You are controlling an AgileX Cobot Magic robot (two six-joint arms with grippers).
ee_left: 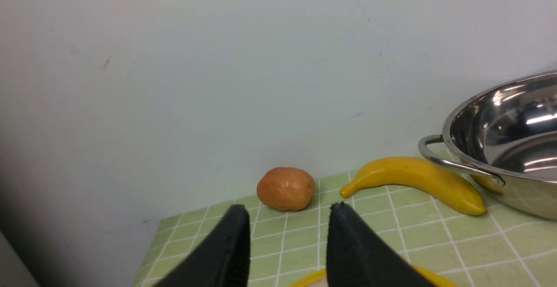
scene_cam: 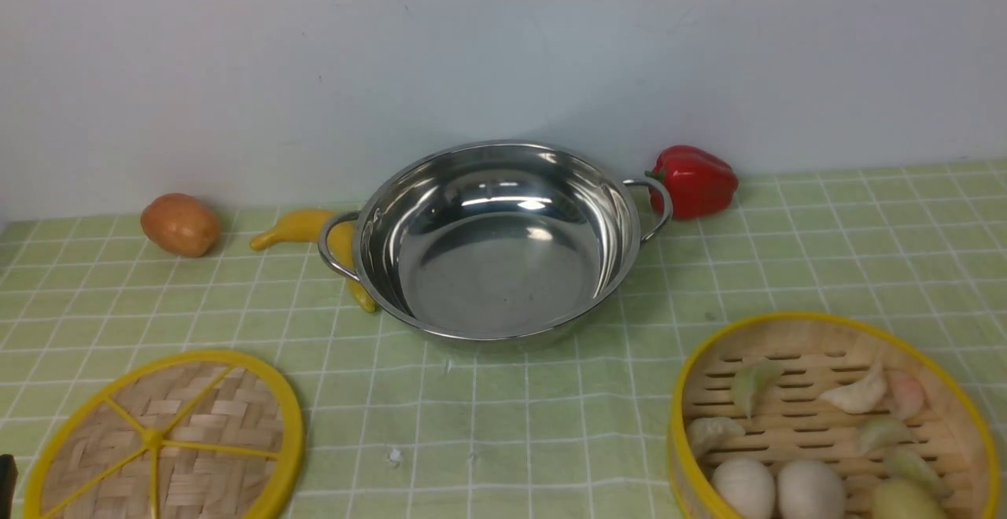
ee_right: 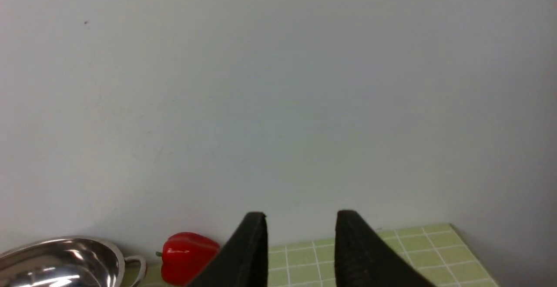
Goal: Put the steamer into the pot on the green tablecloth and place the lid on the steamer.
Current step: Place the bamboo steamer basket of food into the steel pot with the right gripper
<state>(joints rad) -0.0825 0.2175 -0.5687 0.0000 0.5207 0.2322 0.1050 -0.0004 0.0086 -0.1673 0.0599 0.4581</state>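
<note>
No readable text anywhere.

The shiny steel pot (scene_cam: 496,267) is sitting empty and upright mid-back on the green checked tablecloth (scene_cam: 551,425). The woven lid (scene_cam: 169,440) is lying flat front left. The steamer (scene_cam: 794,330) is standing front right, holding dumplings (scene_cam: 857,397) and, seemingly, eggs (scene_cam: 810,489).

Even, soft light; glare streaks inside the pot (scene_cam: 496,244); faint shadows on the wall; slightly grainy pictures.
</note>
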